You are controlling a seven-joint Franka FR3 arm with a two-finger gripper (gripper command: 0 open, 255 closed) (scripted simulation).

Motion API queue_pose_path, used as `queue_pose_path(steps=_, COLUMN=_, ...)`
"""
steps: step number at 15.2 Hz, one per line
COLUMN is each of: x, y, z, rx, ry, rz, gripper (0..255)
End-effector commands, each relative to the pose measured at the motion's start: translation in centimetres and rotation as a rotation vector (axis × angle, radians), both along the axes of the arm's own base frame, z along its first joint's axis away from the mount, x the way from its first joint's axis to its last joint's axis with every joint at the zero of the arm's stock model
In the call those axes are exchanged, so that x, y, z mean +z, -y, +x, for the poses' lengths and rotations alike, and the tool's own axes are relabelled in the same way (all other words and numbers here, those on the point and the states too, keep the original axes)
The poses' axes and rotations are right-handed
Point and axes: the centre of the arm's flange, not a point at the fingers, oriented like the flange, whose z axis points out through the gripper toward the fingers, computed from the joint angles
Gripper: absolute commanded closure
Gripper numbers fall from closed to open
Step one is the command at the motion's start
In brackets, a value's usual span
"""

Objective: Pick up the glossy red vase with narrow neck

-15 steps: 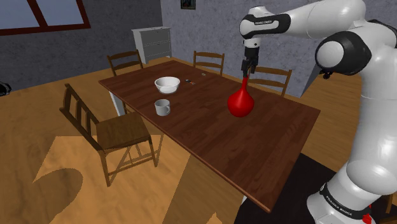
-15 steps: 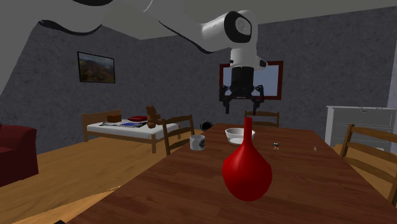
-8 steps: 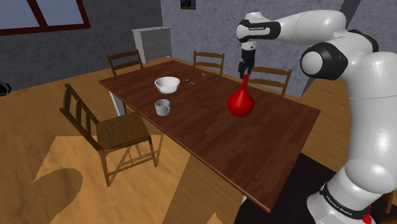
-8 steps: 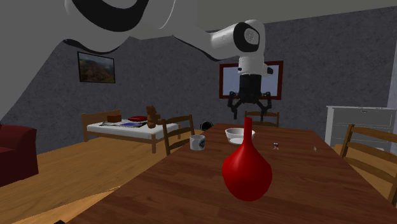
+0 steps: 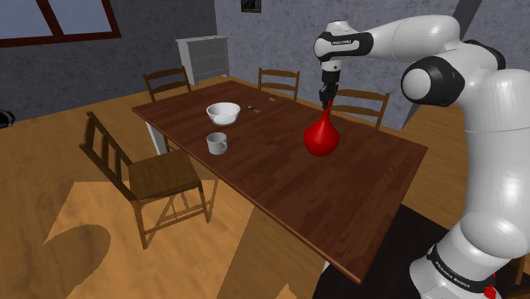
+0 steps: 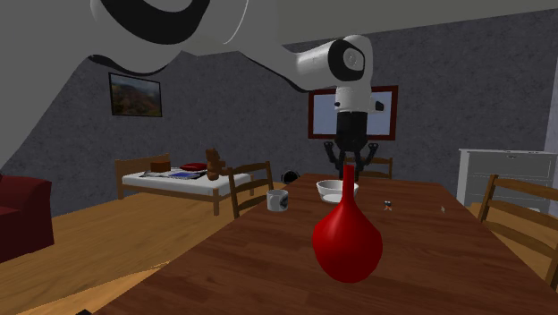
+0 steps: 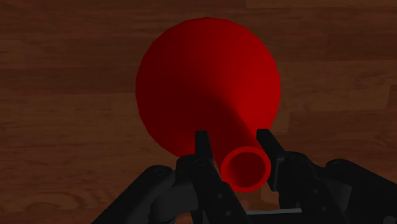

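Note:
A glossy red vase (image 5: 322, 138) with a round belly and a thin neck stands upright on the dark wooden table (image 5: 272, 170), toward the shoulder view's right. My black gripper (image 5: 326, 99) hangs straight down over it, shut on the neck just below the mouth. In the wrist view the gripper (image 7: 234, 145) has one finger on each side of the vase's neck, the vase (image 7: 207, 89) swelling out beneath. In the second exterior view the vase (image 6: 347, 242) stands close in front, with the gripper (image 6: 349, 166) at its top.
A white bowl (image 5: 223, 112) and a grey mug (image 5: 217, 143) sit on the table to the shoulder view's left of the vase. Wooden chairs (image 5: 157, 174) ring the table. A white dresser (image 5: 204, 58) stands at the back wall, a bed (image 6: 170, 179) farther off.
The hand has come down a little onto the vase's neck and its fingers, spread wide before, have shut on it. The vase has not moved.

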Motion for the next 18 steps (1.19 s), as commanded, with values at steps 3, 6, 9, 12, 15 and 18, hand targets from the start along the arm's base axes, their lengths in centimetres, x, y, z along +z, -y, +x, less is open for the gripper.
queue_pose_path(steps=3, x=0.0, y=0.0, z=0.0, rx=0.0, ry=0.0, rz=0.0, gripper=255)
queue_pose_path(steps=6, x=0.0, y=0.0, z=0.0, rx=0.0, ry=0.0, rz=0.0, gripper=255)
queue_pose_path(steps=9, x=1.0, y=0.0, z=0.0, rx=0.0, ry=0.0, rz=0.0, gripper=255)
queue_pose_path(steps=12, x=2.6, y=0.0, z=0.0, rx=0.0, ry=0.0, rz=0.0, gripper=255)
queue_pose_path(steps=15, x=4.2, y=0.0, z=0.0, rx=0.0, ry=0.0, rz=0.0, gripper=255)
queue_pose_path(steps=18, x=5.8, y=0.0, z=0.0, rx=0.0, ry=0.0, rz=0.0, gripper=255)
